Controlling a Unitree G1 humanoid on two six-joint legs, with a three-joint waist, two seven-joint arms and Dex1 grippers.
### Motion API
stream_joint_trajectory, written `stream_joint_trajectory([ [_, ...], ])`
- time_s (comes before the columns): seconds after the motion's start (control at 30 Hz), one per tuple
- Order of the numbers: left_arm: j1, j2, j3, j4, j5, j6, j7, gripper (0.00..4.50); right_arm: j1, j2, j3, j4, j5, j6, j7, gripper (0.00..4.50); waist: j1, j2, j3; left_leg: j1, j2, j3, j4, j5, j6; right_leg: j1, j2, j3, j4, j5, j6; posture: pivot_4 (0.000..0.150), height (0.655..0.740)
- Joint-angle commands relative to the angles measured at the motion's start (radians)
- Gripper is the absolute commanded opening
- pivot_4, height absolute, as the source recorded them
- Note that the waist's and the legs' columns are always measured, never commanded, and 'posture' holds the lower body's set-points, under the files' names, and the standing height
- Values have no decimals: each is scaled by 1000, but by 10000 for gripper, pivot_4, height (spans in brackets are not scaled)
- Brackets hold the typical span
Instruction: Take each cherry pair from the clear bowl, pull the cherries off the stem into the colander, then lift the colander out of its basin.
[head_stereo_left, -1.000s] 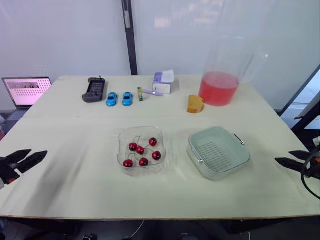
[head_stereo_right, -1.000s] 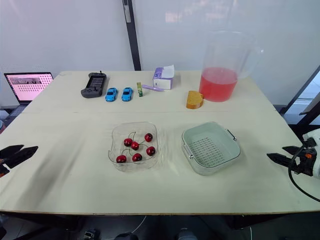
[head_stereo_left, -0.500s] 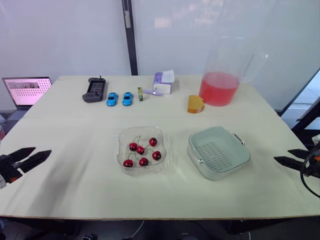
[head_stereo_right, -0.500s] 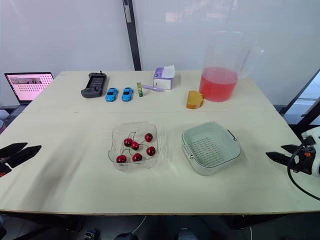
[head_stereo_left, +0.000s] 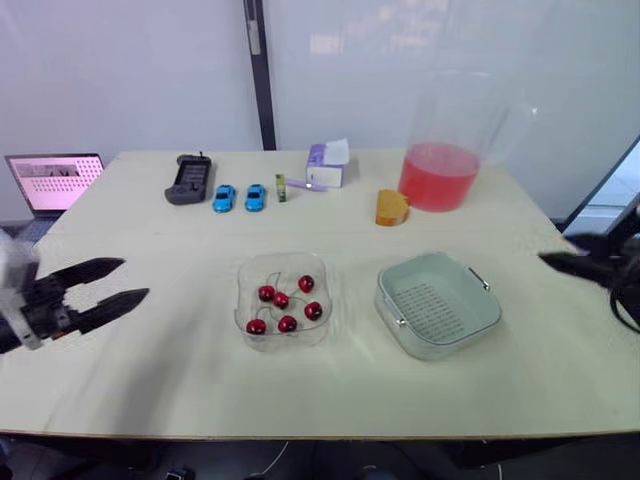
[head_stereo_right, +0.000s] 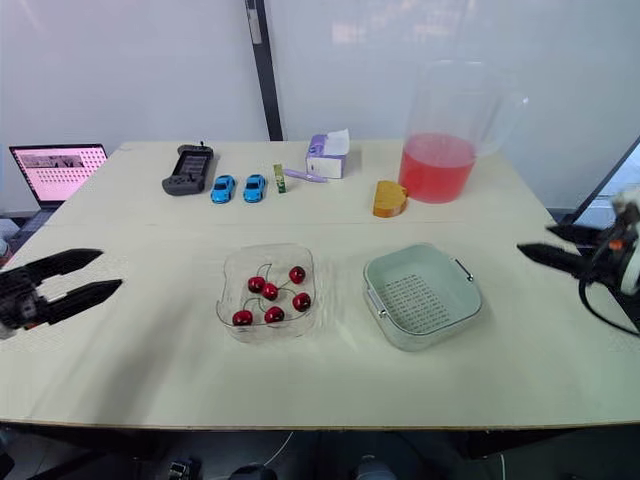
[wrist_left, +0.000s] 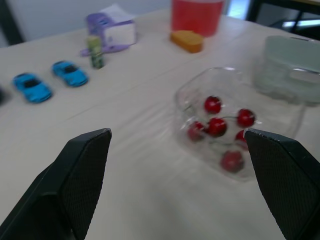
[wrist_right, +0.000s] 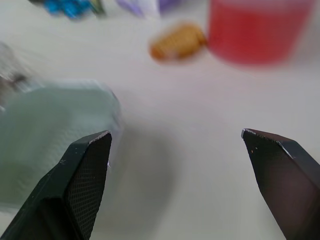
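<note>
**A:** Entry one, the pincers?

**B:** Left gripper (head_stereo_left: 133, 279): two black fingers (wrist_left: 85, 165) spread wide, nothing between them. It hangs over the table (head_stereo_left: 180, 370) on the left, pointing at the clear bowl (head_stereo_right: 228, 275), apart from it. Right gripper (head_stereo_right: 533, 237): also wide open and empty, at the table's right edge, aimed inward at the colander (head_stereo_left: 430, 305) without touching it.

**A:** Entry two, the task goods?

**B:** Clear bowl, mid-table towards the front. It holds six red cherries (head_stereo_left: 281, 300) with thin stems joining them; I cannot tell which is paired with which. Just right of the bowl is the pale green colander, seated in its basin (head_stereo_left: 430, 352), with nothing on its perforated floor.

**A:** Entry three, the remainder?

**B:** All along the far side. A clear pitcher (head_stereo_left: 440, 175) part-filled with red liquid stands behind the colander. An orange piece (head_stereo_left: 392, 208) lies just beside the pitcher. A purple tissue pack (head_stereo_left: 325, 168) sits near the middle. Two blue toy cars (head_stereo_left: 224, 198) are side by side, with a dark handheld console (head_stereo_left: 188, 180) to their left. An open laptop (head_stereo_left: 53, 182) stands off the table's left corner.
</note>
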Motion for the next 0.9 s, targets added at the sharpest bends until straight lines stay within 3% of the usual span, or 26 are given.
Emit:
stream_joint_trajectory([
  [0.03, -23, 38, -28, -133, -75, 52, -11, 44606, -46, 16, 22, -180, 115, 99, 13, 45000, -1, 0, 0, 0, 0, 0, 0, 0, 0, 0, 0, 0, 0, 0, 0, 1500, 7400],
  [0.2, -36, 65, -65, -200, -113, 78, -38, 44606, -225, 97, 203, -430, 266, 294, -29, 45000, -17, 2, 1, 0, 1, 0, 0, 0, 0, -2, 1, 1, 2, 0, 0, 1500, 7400],
  [0.33, -37, 68, -59, -194, -114, 78, -43, 44606, -387, 208, 311, -495, 371, 477, -125, 45000, -17, 1, 1, -2, 1, 0, 0, 0, 0, -3, 1, 0, 2, 0, 0, 1500, 7400],
  [0.43, 1, 73, -39, -177, -84, 58, -61, 44606, -526, 341, 366, -443, 402, 655, -284, 45000, -20, 1, 1, -3, 0, 0, 0, 0, 0, -4, 0, 0, 2, 0, 0, 1500, 7400],
  [0.7, 59, 64, 24, -156, -49, 26, -53, 44606, -720, 681, 504, -300, 283, 853, -568, 45000, -25, 0, 1, -5, 1, 0, 0, 0, 0, -8, 1, 0, 3, 0, -1, 1500, 7400],
  [0.9, 83, 48, 40, -153, -7, -21, -23, 44606, -715, 780, 640, -240, 170, 827, -623, 45000, -27, 0, 0, -11, 0, 0, 1, 0, 0, -13, 0, 0, 4, 0, -1, 1500, 7400],
])
